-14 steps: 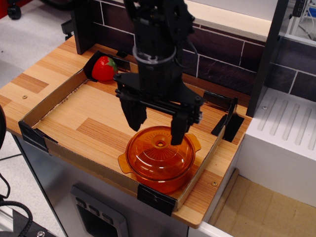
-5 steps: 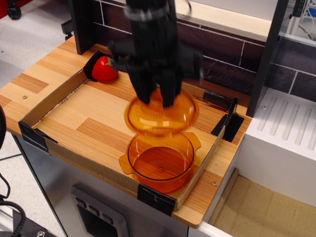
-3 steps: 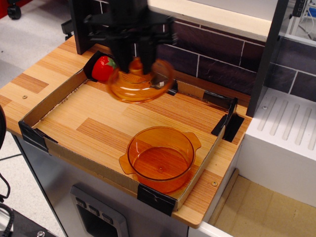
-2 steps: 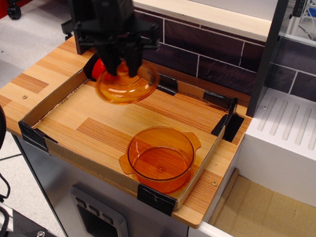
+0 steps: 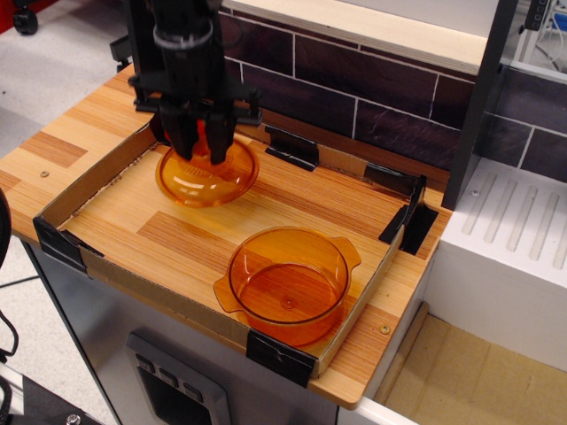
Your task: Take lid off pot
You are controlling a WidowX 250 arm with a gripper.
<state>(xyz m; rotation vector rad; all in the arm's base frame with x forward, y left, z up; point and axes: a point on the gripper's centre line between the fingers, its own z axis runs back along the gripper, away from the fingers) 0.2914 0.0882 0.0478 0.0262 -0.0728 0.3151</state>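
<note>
The orange pot [image 5: 288, 285] stands open and empty at the front right of the cardboard tray [image 5: 89, 173]. The translucent orange lid [image 5: 207, 174] hangs from my black gripper [image 5: 200, 147], which is shut on the lid's centre knob. The lid is at the back left of the tray, low over the wood, well left of and behind the pot. I cannot tell whether the lid touches the wood.
A red strawberry toy [image 5: 205, 130] sits in the tray's back left corner, mostly hidden behind my gripper. A dark brick wall [image 5: 381, 88] runs along the back. A white ridged unit [image 5: 509, 221] stands at the right.
The lid has come off the pot. My gripper carried it up, then left and back across the tray, and lowered it towards the back left corner.
</note>
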